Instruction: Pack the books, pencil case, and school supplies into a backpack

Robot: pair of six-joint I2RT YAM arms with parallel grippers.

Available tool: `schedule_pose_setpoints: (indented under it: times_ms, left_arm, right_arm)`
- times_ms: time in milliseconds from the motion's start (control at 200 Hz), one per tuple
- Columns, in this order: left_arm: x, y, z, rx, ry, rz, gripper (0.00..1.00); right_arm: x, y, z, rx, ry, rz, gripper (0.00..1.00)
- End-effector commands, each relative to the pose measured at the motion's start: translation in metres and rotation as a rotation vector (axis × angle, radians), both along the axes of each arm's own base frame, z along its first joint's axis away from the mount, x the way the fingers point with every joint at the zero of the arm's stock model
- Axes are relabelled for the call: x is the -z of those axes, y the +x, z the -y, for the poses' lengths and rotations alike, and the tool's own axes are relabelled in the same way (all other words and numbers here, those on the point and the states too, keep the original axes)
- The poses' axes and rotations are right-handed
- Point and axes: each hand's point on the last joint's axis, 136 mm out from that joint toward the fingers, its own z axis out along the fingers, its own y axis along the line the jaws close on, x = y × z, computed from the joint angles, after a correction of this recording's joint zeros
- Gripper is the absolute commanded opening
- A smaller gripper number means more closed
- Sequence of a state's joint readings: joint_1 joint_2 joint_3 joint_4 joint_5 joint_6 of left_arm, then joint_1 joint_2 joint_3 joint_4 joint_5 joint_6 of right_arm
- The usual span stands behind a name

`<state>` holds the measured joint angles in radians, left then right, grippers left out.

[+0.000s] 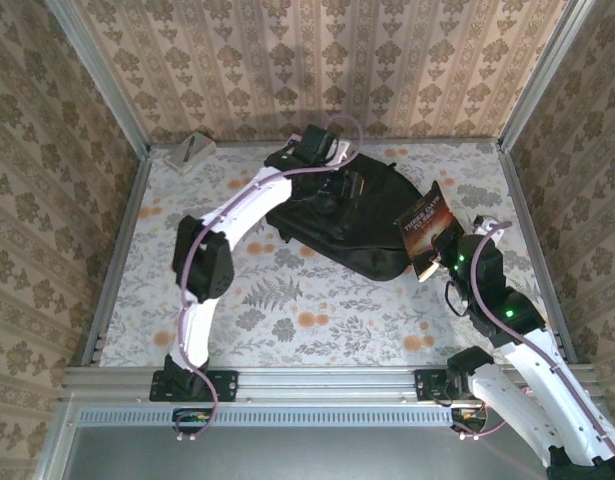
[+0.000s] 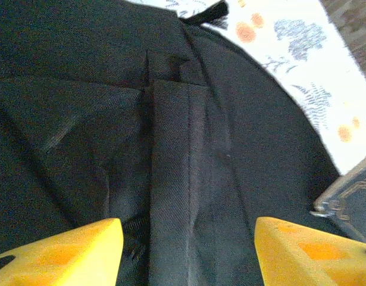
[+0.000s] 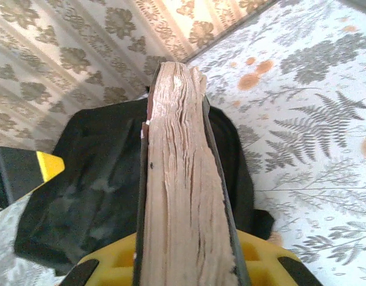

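At far corner, small grey object (image 1: 190, 153) (identity unclear); book (image 1: 424, 222) title illegible.

The top view was lit softly and evenly, and the large soft black fabric backpack (image 1: 327, 225) was left a nearly detailless dark mass. In the wrist views, the yellow plastic fingertips (image 2: 63, 253) were blurred, the cream page edges of the dark-covered paperback (image 3: 183, 179) were rendered sharply, and the patterned wallpaper (image 3: 81, 36) was partly washed out.
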<state>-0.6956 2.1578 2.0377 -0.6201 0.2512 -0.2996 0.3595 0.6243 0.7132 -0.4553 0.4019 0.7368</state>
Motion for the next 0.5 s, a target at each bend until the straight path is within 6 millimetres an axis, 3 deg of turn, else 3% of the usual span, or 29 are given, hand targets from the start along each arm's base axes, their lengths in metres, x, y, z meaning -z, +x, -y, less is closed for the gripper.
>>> schedule_pose_setpoints:
  times_ms: [0, 145, 310, 495]
  left_arm:
    - [0.015, -0.004, -0.004, 0.034, 0.184, 0.046, 0.64]
    - [0.034, 0.004, 0.008, 0.046, 0.289, 0.087, 0.72]
    - [0.048, 0.007, 0.021, 0.066, 0.405, 0.175, 0.74]
    - [0.064, 0.018, 0.021, 0.031, 0.547, 0.275, 0.74]
  right_arm:
    - [-0.032, 0.003, 0.013, 0.052, -0.056, 0.091, 0.00]
    - [-0.031, 0.007, 0.010, 0.030, -0.055, 0.106, 0.00]
    - [-0.026, 0.011, 0.004, 0.000, -0.034, 0.111, 0.00]
    - [-0.020, 0.014, -0.005, -0.044, 0.016, 0.117, 0.00]
